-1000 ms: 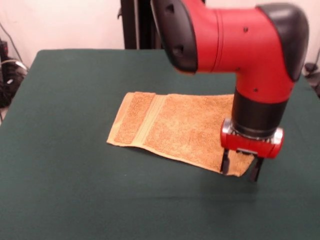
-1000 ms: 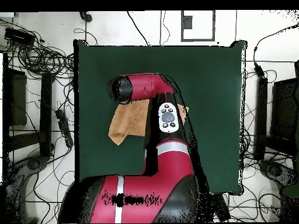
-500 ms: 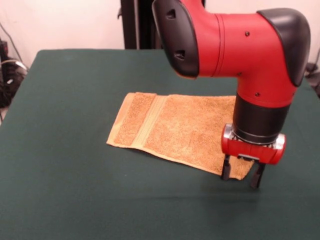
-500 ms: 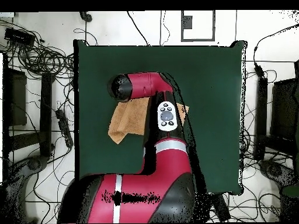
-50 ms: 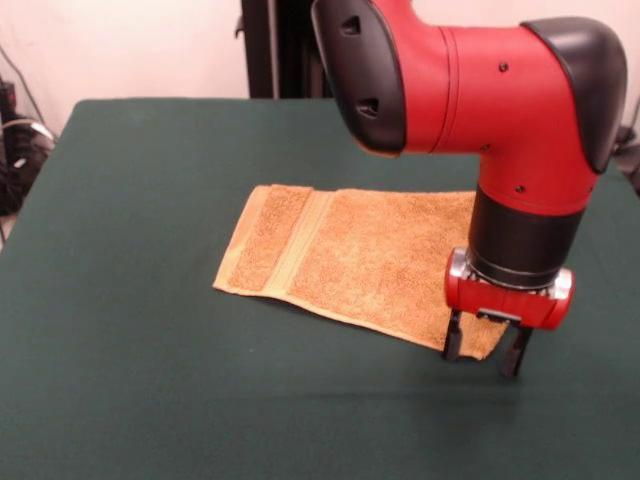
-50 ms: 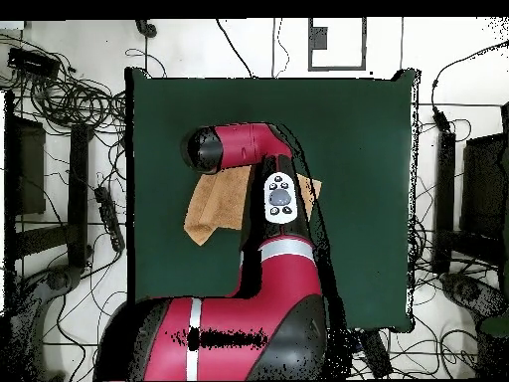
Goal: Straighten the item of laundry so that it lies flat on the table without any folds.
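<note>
Dark green felt-like cloth covers the table (image 5: pixel 120 380), a broad rectangle with pale wall behind it in the front view and cables and dark equipment around its sides in the overhead view. Near the middle of that cloth lies the towel (image 5: pixel 350 262), a small orange-tan rectangle of looped terry pile, set at a slant to the table's edges. A smoother woven band (image 5: pixel 297 250) crosses it close to its left short end in the front view, with a narrow strip of pile beyond the band. Most of the towel lies flat; its long front edge runs straight and thin down to the right-hand corner, where the pincer (image 5: pixel 484 350) stands. The pincer's two dark fingers (image 5: pixel 452 338) point down and are parted, one on each side of that corner, their tips at the cloth; whether they press the fabric I cannot tell, and nothing is lifted. Above them sit a red collar, a black wrist and the bulky red and black arm (image 5: pixel 470 90), which hides the towel's far right edge in the front view and much of its middle in the overhead view, where the towel (image 6: pixel 214 204) shows mainly to the left of the arm (image 6: pixel 260 269). Wide bare green surrounds the towel on every side, with its edges well away from the table's rim.
</note>
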### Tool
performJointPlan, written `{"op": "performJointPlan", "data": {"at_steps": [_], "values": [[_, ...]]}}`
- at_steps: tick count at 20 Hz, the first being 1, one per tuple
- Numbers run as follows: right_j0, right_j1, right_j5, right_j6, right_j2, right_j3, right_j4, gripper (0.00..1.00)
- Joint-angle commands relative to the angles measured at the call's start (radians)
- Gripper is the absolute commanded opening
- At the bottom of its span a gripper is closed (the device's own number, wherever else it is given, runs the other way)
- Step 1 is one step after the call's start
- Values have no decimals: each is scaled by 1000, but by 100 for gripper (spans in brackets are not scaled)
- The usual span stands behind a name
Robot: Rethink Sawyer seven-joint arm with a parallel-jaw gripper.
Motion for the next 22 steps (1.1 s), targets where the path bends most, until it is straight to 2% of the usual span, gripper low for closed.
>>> {"op": "performJointPlan", "data": {"at_steps": [1, 16, 22], "values": [[42, 155, -124, 125, 65, 24, 12, 100], [38, 149, -85, 122, 72, 28, 28, 100], [27, 20, -23, 106, 71, 158, 42, 100]]}}
